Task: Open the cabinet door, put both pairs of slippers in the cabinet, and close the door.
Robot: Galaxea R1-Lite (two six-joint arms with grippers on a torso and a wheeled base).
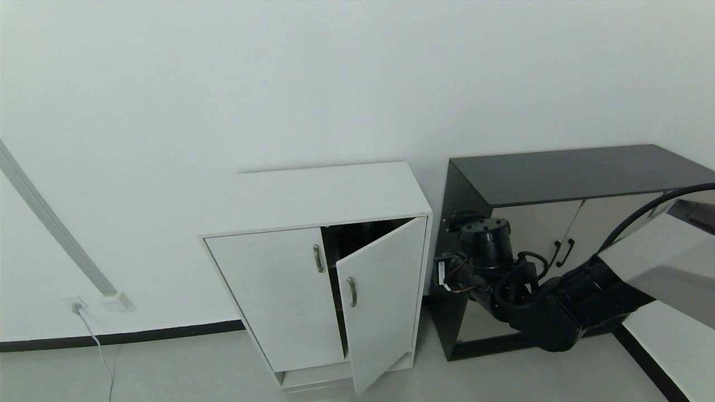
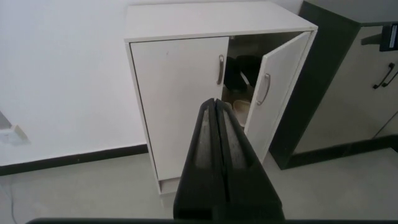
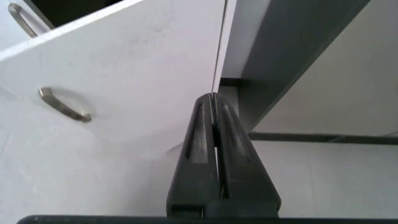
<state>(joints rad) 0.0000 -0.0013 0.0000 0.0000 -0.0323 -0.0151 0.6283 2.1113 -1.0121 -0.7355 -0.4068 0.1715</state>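
The slippers (image 2: 241, 107) sit inside the white cabinet (image 1: 313, 195), whose right door (image 1: 385, 290) hangs half ajar. The left gripper (image 2: 214, 102) and right gripper (image 3: 215, 98) both have their jaws pressed shut, empty. The right one, at the door's three o'clock, might skid off its face and leave it unclosed.

cabinet (image 1: 313, 195) against the wall (image 1: 335, 84), left door (image 1: 273, 296) flat in its frame, right door (image 1: 385, 301) angled partway out. slippers (image 2: 241, 107) inside, behind the gap between the doors. sideboard (image 1: 558, 173) just right of the cabinet, also against the wall. right gripper (image 3: 215, 98) close before the right door's outer face. wall socket (image 1: 75, 305) low at far left, well apart.
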